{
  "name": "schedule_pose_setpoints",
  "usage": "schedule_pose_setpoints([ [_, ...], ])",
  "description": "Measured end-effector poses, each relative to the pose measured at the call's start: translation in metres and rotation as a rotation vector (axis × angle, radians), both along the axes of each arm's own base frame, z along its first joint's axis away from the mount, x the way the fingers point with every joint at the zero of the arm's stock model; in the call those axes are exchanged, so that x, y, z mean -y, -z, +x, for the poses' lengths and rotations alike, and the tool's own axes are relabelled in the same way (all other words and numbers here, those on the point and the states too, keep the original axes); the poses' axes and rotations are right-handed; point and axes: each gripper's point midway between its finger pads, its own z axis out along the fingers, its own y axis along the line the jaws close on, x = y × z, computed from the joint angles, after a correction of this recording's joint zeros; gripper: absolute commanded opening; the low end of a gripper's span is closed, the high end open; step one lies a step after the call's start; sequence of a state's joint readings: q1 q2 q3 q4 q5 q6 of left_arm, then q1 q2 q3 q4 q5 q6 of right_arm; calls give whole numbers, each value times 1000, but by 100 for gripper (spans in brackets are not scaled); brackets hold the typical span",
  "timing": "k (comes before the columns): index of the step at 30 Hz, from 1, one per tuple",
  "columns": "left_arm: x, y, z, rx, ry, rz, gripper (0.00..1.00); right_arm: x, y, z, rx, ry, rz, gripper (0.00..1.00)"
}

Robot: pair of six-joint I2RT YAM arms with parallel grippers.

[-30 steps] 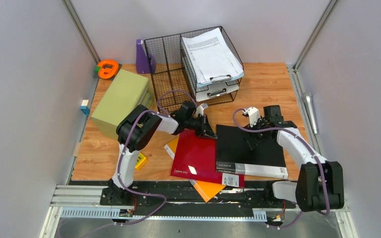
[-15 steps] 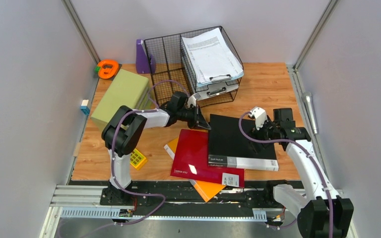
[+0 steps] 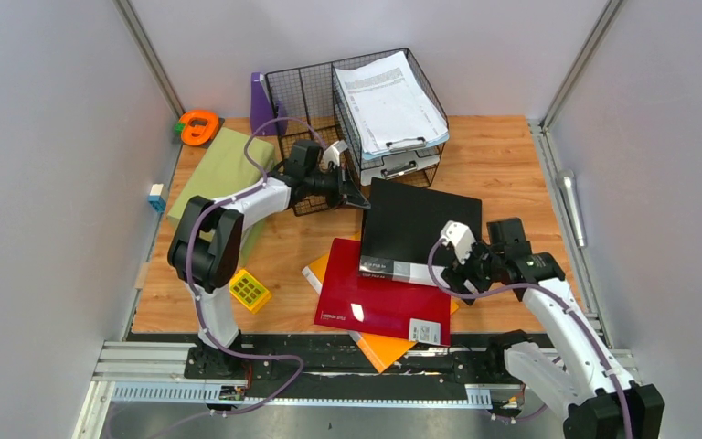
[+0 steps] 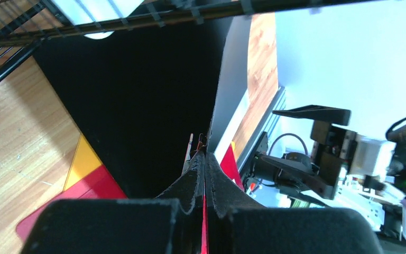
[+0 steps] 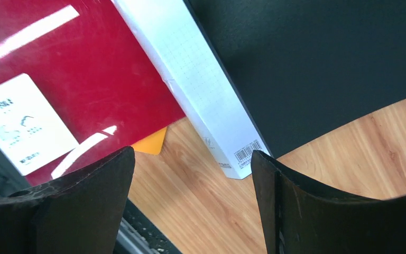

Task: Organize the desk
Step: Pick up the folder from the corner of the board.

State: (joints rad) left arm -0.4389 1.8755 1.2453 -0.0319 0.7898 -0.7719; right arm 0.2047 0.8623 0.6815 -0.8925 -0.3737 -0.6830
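1. The desk [image 3: 498,151] fills the middle of the frame and is still cluttered, so tidying looks barely begun.
2. The black folder [image 3: 425,224] has slid up-left toward the wire basket [image 3: 306,110].
3. The left hand [image 3: 354,190], pinched on the folder's far-left corner, dragged it there.
4. The right hand [image 3: 455,274], spread wide, has pulled back near the spine's end.

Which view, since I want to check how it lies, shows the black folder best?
Top external: most of the black folder shows, resting partly on the red folder. Left wrist catches only part of its dark cover and spine, close up; right wrist only its white spine and part of the cover.
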Motion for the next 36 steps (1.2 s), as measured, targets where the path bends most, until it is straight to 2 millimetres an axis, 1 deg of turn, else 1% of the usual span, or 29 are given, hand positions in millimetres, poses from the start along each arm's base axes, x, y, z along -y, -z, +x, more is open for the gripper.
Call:
schedule_pose_setpoints([
  [3,2,-11,2,10,20,-2,0,1,16,-2,19,-45,-68,81],
  [7,5,-26,5,36,44,-17,0,4,38,1,87,-109,-176,79],
  [11,5,-27,1,16,59,-15,0,6,52,8,158,-144,-250,79],
  [13,5,-24,0,-8,64,-11,0,3,52,13,198,-155,-265,79],
  [15,6,-22,0,-29,70,-8,0,-2,47,19,244,-165,-264,79],
  [18,8,-22,1,-55,75,-9,0,-15,39,26,308,-191,-246,79],
  [21,11,-23,2,-85,82,-20,0,-30,34,27,344,-233,-226,78],
  [25,14,-25,1,-126,93,-39,0,-43,36,28,358,-273,-217,77],
  [31,16,-31,4,-176,99,-74,0,-67,35,29,391,-326,-185,77],
  [33,17,-32,5,-196,96,-84,0,-72,35,29,413,-333,-185,77],
  [36,20,-31,6,-231,94,-104,0,-75,42,27,433,-348,-205,78],
])
